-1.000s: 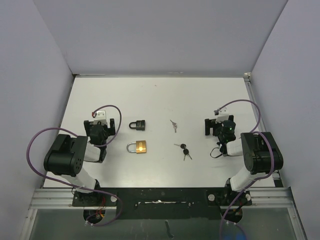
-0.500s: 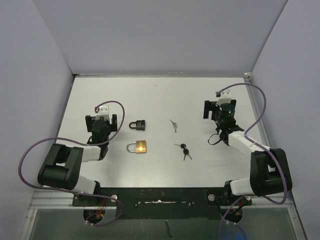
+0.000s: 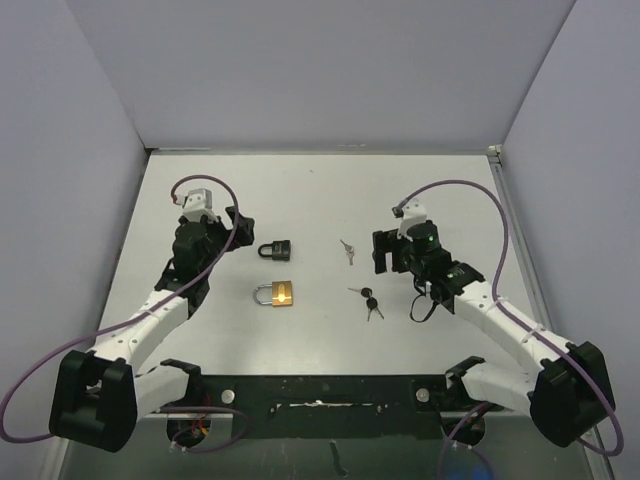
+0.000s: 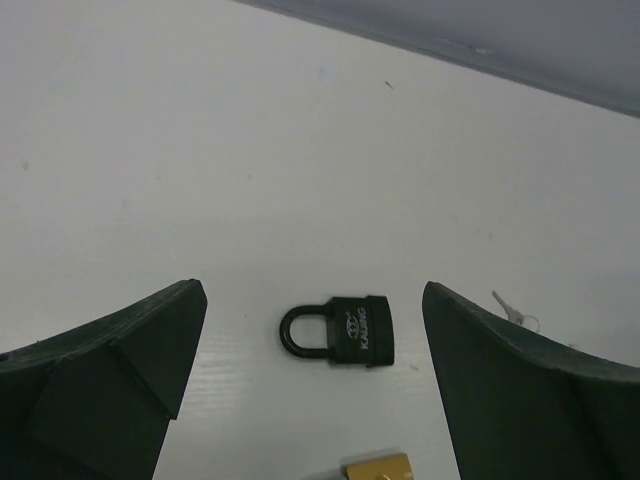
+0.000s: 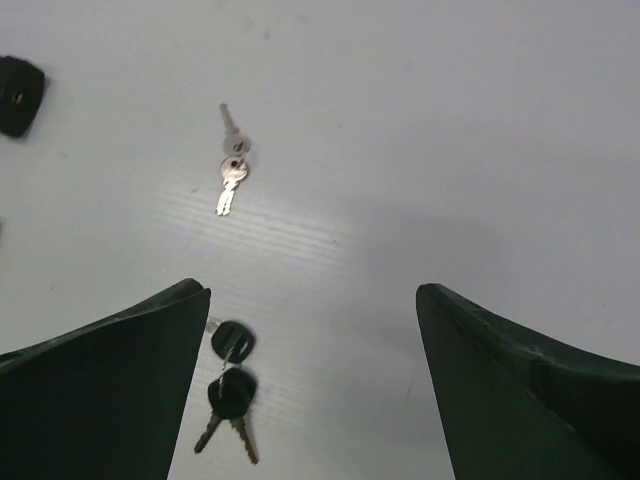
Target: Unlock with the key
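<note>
**Two open grippers held over padlocks and keys on a white table**

A white table is seen from above, closed in by pale walls on three sides. Near its middle a black padlock is laid flat, with its shackle turned to the left and apparently closed. A brass padlock is laid just on the near side of the black padlock, apart from it, with its shackle also to the left. A pair of silver keys is found to the right of the black padlock, level with it. A pair of black keys is laid further right of the black padlock and nearer the arms. Neither lock is touched by a key or a gripper.

The left gripper is held just left of the black padlock, above the table. In the left wrist view its fingers are spread wide with nothing between them. The black padlock is framed in the gap, on the table beyond.

The right gripper is held well to the right of the black padlock, past both sets of keys. In the right wrist view its fingers are likewise spread wide and empty. The silver keys and black keys are seen on the table below.
</note>
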You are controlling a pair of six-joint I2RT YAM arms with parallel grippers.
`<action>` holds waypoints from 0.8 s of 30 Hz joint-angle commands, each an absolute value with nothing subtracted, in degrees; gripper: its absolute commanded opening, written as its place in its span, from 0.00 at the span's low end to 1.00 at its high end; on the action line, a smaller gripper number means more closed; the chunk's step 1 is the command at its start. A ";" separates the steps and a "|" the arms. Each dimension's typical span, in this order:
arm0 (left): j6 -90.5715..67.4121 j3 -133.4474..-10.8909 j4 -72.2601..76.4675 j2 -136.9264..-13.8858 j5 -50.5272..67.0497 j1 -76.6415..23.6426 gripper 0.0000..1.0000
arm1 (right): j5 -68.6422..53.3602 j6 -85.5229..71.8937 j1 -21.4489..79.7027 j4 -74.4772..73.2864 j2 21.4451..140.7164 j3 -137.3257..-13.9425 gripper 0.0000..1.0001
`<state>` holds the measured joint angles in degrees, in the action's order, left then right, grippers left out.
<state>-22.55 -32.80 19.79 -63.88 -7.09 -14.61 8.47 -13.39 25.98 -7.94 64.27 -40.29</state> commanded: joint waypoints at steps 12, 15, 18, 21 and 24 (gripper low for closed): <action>-29.16 -31.35 12.45 -64.25 -1.99 -28.15 0.87 | 13.05 -23.66 41.99 -18.47 72.26 -39.31 0.66; -28.76 -31.80 12.09 -64.09 -3.04 -29.43 0.87 | 13.06 -24.39 42.32 -17.92 74.76 -39.86 0.62; -28.79 -31.92 11.87 -63.78 -3.26 -30.10 0.87 | 14.13 -25.47 42.53 -17.11 75.66 -39.95 0.60; -28.66 -31.50 12.34 -63.49 -3.71 -30.64 0.87 | 14.54 -25.75 42.54 -15.75 75.88 -39.73 0.56; -28.56 -31.45 11.99 -63.39 -4.35 -30.81 0.87 | 14.46 -25.67 42.43 -15.24 76.94 -40.19 0.54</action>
